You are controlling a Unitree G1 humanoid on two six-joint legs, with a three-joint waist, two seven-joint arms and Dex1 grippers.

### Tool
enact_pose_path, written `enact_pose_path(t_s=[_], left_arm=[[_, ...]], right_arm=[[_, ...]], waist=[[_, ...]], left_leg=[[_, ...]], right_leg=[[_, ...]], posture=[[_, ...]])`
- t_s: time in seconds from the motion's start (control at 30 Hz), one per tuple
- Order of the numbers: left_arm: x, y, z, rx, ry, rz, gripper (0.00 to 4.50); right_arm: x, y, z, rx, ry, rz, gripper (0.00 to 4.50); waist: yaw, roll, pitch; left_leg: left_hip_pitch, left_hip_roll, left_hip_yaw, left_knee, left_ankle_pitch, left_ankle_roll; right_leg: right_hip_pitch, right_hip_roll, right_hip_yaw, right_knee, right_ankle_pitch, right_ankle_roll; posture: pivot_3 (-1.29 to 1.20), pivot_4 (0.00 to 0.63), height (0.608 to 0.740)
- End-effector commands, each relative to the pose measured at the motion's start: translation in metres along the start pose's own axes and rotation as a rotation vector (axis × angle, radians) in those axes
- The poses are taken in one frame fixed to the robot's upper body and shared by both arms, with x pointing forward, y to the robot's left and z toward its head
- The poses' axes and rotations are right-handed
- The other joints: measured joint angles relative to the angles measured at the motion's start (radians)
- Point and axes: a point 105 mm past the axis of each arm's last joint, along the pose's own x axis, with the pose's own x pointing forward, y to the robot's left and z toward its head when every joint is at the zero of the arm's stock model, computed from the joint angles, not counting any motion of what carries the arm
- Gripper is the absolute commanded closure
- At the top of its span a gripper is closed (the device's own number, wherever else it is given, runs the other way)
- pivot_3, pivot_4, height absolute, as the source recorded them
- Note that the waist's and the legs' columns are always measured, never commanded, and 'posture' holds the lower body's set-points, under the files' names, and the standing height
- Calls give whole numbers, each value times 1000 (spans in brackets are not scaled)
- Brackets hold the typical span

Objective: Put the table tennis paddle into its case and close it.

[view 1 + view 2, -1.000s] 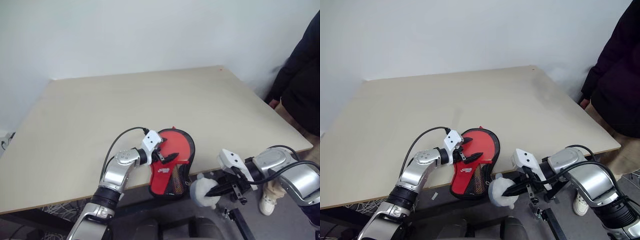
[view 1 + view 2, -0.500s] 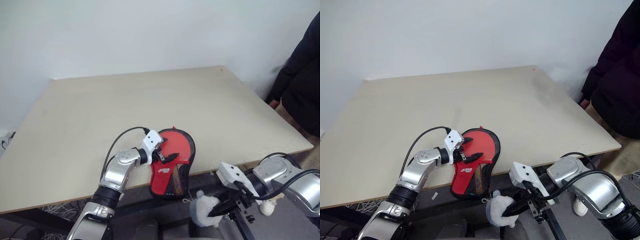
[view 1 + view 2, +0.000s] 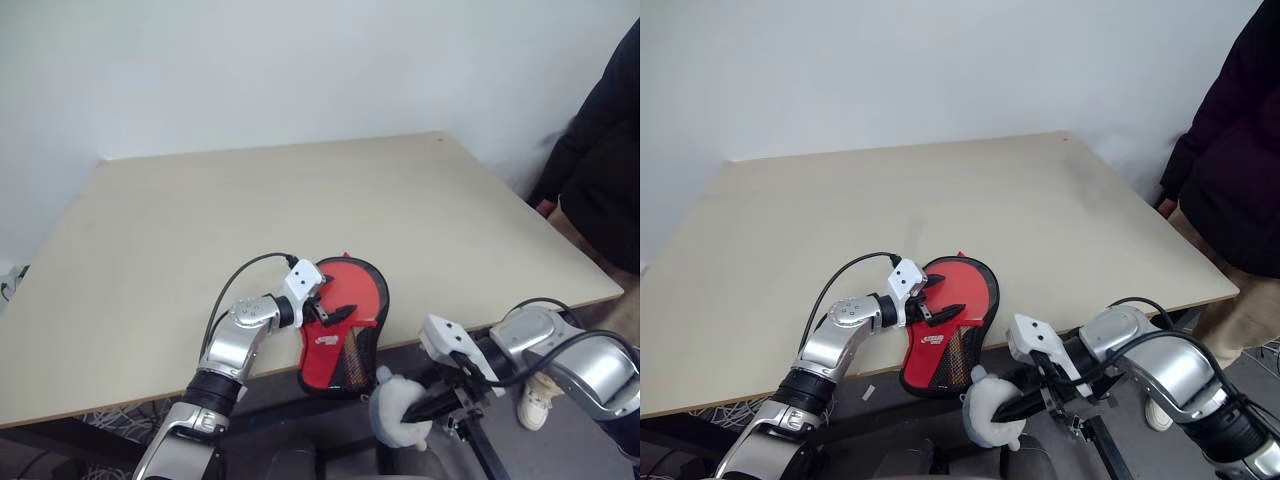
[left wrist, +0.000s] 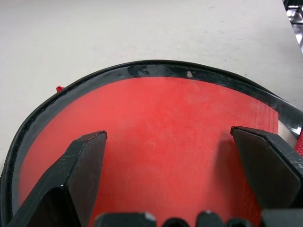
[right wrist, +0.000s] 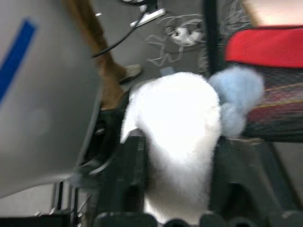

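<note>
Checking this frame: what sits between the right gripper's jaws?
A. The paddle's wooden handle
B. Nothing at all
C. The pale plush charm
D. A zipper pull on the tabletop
C: the pale plush charm sits between the jaws of the right gripper, below the table edge, next to the hanging end of the case.

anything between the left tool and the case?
Nothing visible. The left tool hangs open directly over the case, its fingers spread above the red face. The right tool is off the table edge, around the plush charm.
</note>
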Motion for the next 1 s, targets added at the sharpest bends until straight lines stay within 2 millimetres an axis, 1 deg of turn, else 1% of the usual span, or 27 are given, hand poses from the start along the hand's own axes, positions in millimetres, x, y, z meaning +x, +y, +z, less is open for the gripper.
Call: enact_pose_path(t_s=[0.03, 0.07, 0.13, 0.23, 0.27, 0.33, 0.43, 0.47, 0.5, 0.6, 0.7, 0.77, 0.93, 1.0], left_arm=[[-2, -2, -22, -27, 83, 4, 0], [-2, -2, -22, -27, 83, 4, 0], [-2, -2, -22, -27, 83, 5, 0], [-2, -2, -22, -27, 82, 5, 0], [-2, -2, -22, -28, 81, 6, 0], [-2, -2, -22, -28, 81, 6, 0], [-1, -2, -22, -28, 80, 5, 0], [-1, -2, -22, -29, 80, 5, 0], [-1, -2, -22, -29, 79, 5, 0], [0, -3, -22, -29, 78, 5, 0], [0, -2, -21, -30, 75, 6, 0], [-1, -2, -21, -29, 73, 6, 0], [-4, 0, -21, -26, 69, 13, 0], [-5, 1, -20, -26, 68, 15, 0]], right_arm=[[-7, -6, 7, -26, 3, -22, 1719], [-9, -8, 8, -28, 4, -28, 1400], [-13, -12, 9, -34, 8, -43, 949], [-19, -16, 9, -37, 16, -56, 154], [-21, -18, 9, -38, 19, -61, 44], [-25, -19, 9, -41, 24, -65, 44], [-32, -27, 14, -39, 13, -104, 44], [-35, -35, 17, -53, 4, -143, 44], [-38, -48, 21, -59, -15, -210, 44], [-51, -92, 28, -22, -57, -428, 44], [-61, -122, 31, 44, -101, -566, 44], [-64, -135, 31, 75, -118, -621, 44], [-61, -158, 28, 121, -143, -729, 44], [-61, -164, 26, 143, -147, -757, 44]], waist=[[0, 0, 0], [0, 0, 0], [0, 0, 0], [0, 0, 0], [0, 0, 0], [0, 0, 0], [0, 0, 0], [0, 0, 0], [0, 0, 0], [-2, 1, 0], [-2, 0, 0], [-1, 1, 0], [0, 2, -1], [-1, 2, -1]], left_leg=[[0, 0, 0, 0, 0, 0], [0, 0, 0, 0, 0, 0], [0, 0, 0, 0, 0, 0], [0, 0, 0, 0, 0, 0], [0, 0, 0, 0, 0, 0], [0, 0, 0, 0, 0, 0], [0, 0, 0, 0, 0, 0], [0, 0, 0, 0, 0, 0], [0, 0, 1, 0, 0, 0], [1, 2, 2, 1, 0, 0], [0, 2, 1, 2, 0, 0], [-1, 2, 2, 1, 0, 0], [-2, 1, 2, 1, -1, 0], [-2, 1, 2, 0, 0, 0]], right_leg=[[0, 0, 0, 0, 0, 0], [0, 0, -1, 0, 0, 0], [0, 0, -1, 0, 0, 0], [0, 0, -1, 0, 0, 0], [0, 0, -1, 0, 0, 0], [0, 0, -1, 0, 0, 0], [0, 0, -1, 0, 0, 0], [0, 0, -1, 0, 0, 0], [0, 0, -1, 0, 0, 0], [0, 0, -2, 0, 0, 0], [-1, 0, -3, 0, 0, 0], [-1, 0, -3, 0, 0, 0], [-1, 0, -3, 2, 1, -1], [-1, 1, -3, 1, 1, -1]], posture=[[0, 0, 740], [0, 0, 740], [0, 0, 740], [0, 0, 740], [0, 0, 740], [0, 0, 740], [0, 0, 740], [0, 0, 740], [0, 0, 740], [0, 0, 740], [0, 0, 740], [0, 0, 740], [0, 0, 740], [0, 0, 740]])
